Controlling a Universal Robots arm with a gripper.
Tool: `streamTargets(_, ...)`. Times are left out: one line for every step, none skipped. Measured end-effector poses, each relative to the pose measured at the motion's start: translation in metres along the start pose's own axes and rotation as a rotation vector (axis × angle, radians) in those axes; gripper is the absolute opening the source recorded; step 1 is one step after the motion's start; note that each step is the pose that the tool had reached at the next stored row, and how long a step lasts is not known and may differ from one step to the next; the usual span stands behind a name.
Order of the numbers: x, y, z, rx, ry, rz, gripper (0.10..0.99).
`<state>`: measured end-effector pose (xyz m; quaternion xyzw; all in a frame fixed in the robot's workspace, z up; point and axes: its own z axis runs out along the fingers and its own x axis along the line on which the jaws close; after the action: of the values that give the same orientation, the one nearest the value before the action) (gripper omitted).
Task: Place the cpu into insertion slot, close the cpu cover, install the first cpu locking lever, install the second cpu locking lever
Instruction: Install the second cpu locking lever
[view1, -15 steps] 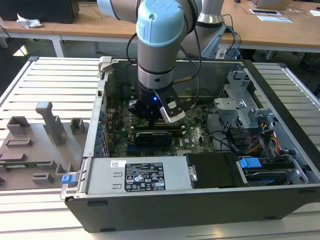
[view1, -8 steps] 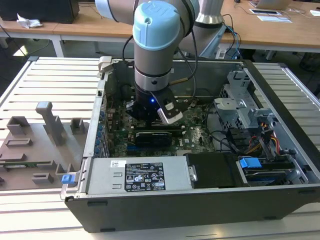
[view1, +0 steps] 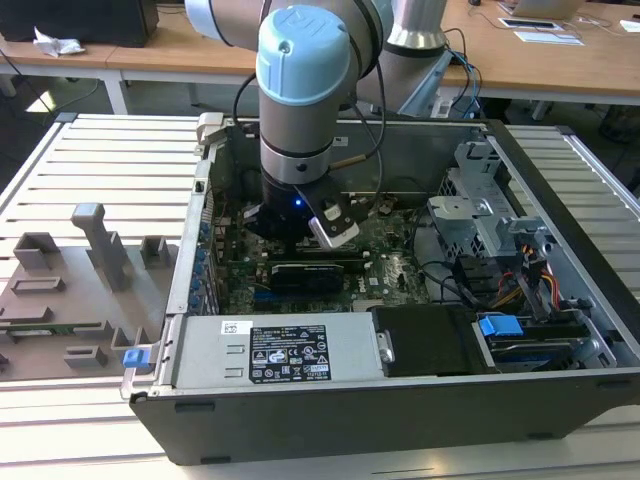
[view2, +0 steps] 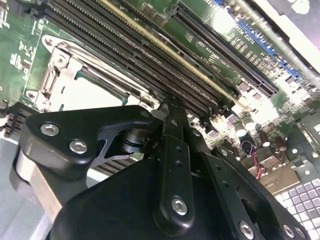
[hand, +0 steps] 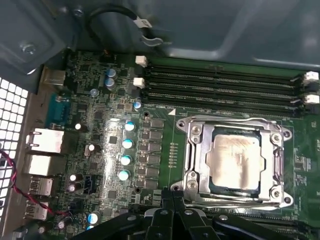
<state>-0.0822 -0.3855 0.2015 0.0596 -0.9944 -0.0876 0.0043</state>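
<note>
We find the cpu (hand: 234, 161) seated in the insertion slot (hand: 216, 187) on the green motherboard (hand: 100, 125), its pale metal top facing up and showing through the square opening of the cpu cover (hand: 192, 150). In the first wrist view the cover lies flat over the chip, its frame ringing the socket beside the long black memory slots (hand: 225, 90). In the second wrist view the same cover (view2: 75, 70) sits just beyond the tool.

The gripper (hand: 172, 197) hangs at the cover's edge, fingers pressed together with nothing between them. In the exterior view the arm (view1: 300, 90) reaches down into the open computer case (view1: 560, 200).

We judge the chip light, rigid and fragile: contacts beneath it would not tolerate sideways scraping or tilt, and its smooth top offers little grip, so any handling belongs at opposite edges. The cover is thin, stiff sheet metal, hinged and springy; it is best pushed on its frame, never on the chip. We cannot tell whether the locking levers are latched.
</note>
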Motion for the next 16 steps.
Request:
streamTargets(0.0000,0.0003,0.0003,-0.001,0.0014,-0.009,0.106)
streamTargets(-0.0001,0.0009,0.0009,-0.003,0.0029,-0.018,0.106)
streamTargets(-0.0002,0.0013,0.0012,-0.005,0.0035,-0.025,0.106)
streamTargets(-0.0003,0.0019,0.0015,-0.008,0.0051,-0.038,0.106)
streamTargets(-0.0004,0.0021,0.0019,-0.009,0.0059,-0.044,0.106)
streamTargets(-0.0004,0.0022,0.0021,-0.009,0.0073,-0.049,0.106)
streamTargets(-0.0008,0.0024,0.0032,-0.009,0.0091,-0.057,0.106)
streamTargets(-0.0012,0.0027,0.0041,-0.009,0.0109,-0.066,0.106)
streamTargets(-0.0018,0.0030,0.0046,-0.011,0.0113,-0.073,0.106)
streamTargets(-0.0023,0.0032,0.0045,-0.013,0.0118,-0.076,0.106)
streamTargets(-0.0029,0.0034,0.0046,-0.014,0.0120,-0.078,0.106)
streamTargets(-0.0035,0.0035,0.0046,-0.015,0.0120,-0.079,0.106)
streamTargets(-0.0042,0.0037,0.0046,-0.016,0.0121,-0.080,0.106)
streamTargets(-0.0049,0.0038,0.0045,-0.017,0.0121,-0.081,0.106)
streamTargets(-0.0055,0.0038,0.0044,-0.018,0.0122,-0.082,0.106)
streamTargets(-0.0062,0.0038,0.0044,-0.020,0.0119,-0.082,0.106)
